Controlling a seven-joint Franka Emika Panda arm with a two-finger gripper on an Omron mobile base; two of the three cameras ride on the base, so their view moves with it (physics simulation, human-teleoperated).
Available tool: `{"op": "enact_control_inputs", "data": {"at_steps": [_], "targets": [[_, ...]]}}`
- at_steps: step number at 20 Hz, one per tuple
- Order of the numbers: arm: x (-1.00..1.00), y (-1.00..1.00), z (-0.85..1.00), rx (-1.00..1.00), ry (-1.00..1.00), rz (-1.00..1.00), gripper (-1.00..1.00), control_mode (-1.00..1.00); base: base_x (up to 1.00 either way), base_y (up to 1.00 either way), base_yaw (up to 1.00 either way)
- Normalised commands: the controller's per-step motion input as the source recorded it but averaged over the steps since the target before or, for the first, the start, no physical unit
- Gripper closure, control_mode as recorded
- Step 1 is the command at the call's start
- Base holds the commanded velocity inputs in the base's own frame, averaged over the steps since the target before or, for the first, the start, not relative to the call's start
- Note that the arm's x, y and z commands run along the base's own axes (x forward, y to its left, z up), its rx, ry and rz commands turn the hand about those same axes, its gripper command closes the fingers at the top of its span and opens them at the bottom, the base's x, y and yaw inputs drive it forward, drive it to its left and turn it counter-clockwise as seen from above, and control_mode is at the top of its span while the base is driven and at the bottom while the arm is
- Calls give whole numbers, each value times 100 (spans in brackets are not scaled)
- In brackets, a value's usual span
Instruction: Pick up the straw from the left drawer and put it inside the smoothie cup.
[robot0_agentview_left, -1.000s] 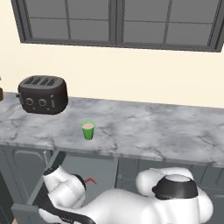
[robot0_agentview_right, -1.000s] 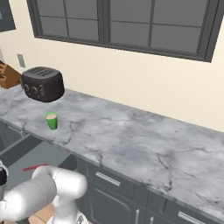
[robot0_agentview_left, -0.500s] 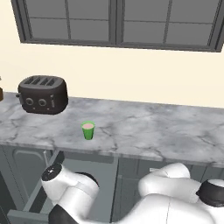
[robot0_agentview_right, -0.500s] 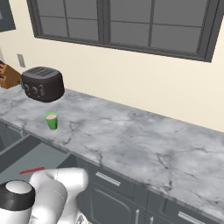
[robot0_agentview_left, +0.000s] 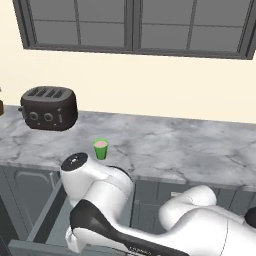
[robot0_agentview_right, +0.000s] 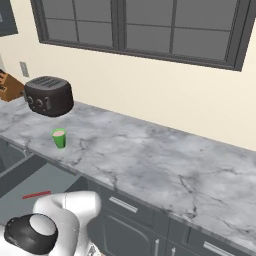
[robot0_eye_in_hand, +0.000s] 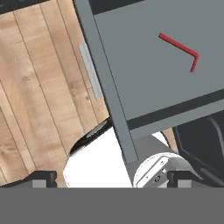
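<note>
Apparently untouched, straw (robot0_eye_in_hand: 180, 49) lies flat in left drawer (robot0_eye_in_hand: 144, 74).

We find the smoothie cup (robot0_agentview_left: 101, 148) standing on the counter (robot0_agentview_left: 165, 150), near its front edge, with the toaster (robot0_agentview_left: 49, 108) behind it and to its left, well apart, against the wall. In the right base view, we see a knife block (robot0_agentview_right: 8, 86) just left of the toaster. Below the counter's front edge, the left drawer (robot0_agentview_right: 20, 187) stands pulled out, and the straw (robot0_agentview_right: 36, 194) lies flat on its bottom. In the hand view, we see the straw (robot0_eye_in_hand: 179, 50) resting apart from the drawer's walls, with wooden floor (robot0_eye_in_hand: 39, 83) beyond the drawer's front.
</note>
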Motion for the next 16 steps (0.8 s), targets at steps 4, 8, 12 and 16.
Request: {"op": "enact_control_inputs", "data": {"at_steps": [4, 8, 12, 16], "targets": [[29, -12, 73, 1, 7, -20, -100, -100, 0, 0, 0], [54, -3, 5, 2, 2, -22, -100, -100, 0, 0, 0], [74, -2, -39, 0, -3, -4, -100, -100, 0, 0, 0], [72, 0, -81, 4, -9, 11, -100, -100, 0, 0, 0]]}}
